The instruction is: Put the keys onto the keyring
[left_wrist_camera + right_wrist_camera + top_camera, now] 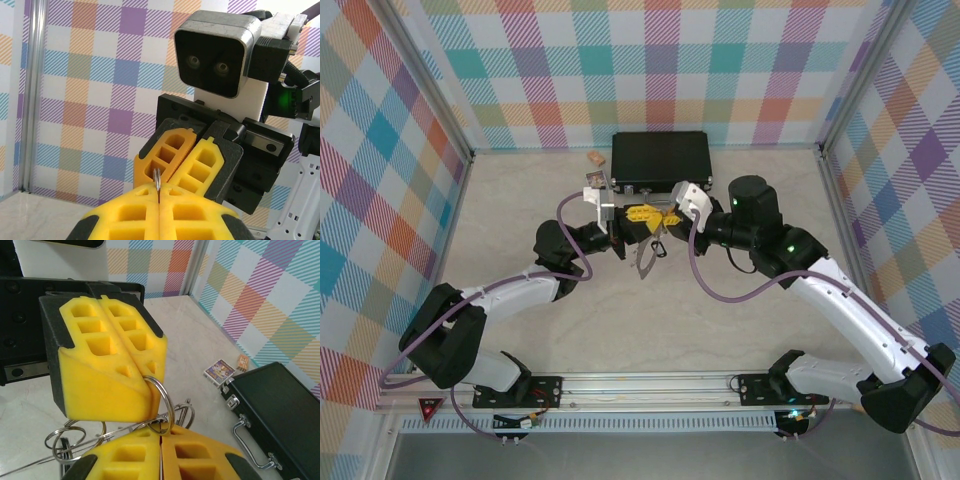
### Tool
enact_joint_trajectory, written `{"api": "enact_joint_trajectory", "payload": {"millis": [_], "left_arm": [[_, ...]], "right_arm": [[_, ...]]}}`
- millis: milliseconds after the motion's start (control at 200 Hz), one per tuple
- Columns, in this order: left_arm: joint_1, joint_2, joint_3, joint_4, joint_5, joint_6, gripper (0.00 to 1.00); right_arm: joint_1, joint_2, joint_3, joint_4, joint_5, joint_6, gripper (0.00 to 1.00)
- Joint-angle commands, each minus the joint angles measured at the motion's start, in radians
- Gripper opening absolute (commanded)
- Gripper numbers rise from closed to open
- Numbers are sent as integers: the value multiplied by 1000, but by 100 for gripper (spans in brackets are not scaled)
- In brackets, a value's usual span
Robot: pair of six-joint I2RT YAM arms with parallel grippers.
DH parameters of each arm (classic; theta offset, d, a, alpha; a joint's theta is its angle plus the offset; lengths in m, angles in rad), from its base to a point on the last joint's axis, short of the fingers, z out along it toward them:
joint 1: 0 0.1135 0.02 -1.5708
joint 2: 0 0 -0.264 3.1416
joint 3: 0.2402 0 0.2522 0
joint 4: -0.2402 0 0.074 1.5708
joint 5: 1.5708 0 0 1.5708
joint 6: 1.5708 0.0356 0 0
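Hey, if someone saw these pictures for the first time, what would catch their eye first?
The left gripper and right gripper meet nose to nose above mid-table, yellow jaws shut, a small silver metal ring pinched in the left's and the thin grey wire keyring trailing beneath. Behind them lies a black hard case with a metal handle, and loud pastel plaid walls surround everything.

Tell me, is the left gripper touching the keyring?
Touching. In the right wrist view, the left gripper pinches the keyring wire between shut fingers.
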Motion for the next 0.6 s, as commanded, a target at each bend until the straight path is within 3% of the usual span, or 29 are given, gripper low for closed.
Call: {"api": "enact_joint_trajectory", "payload": {"millis": [0,195,395,595], "left_arm": [[-12,-34,21,70,9,-8,0],[-10,-30,12,68,5,-2,0],[-10,-27,9,67,4,-10,0],[-10,-27,13,67,7,-27,0]], "right_arm": [[6,-25,-19,42,34,19,13],[5,-117,-108,95,109,40,26],[5,-188,-217,160,62,85,42],[5,-178,-269,234,-14,133,43]]}}
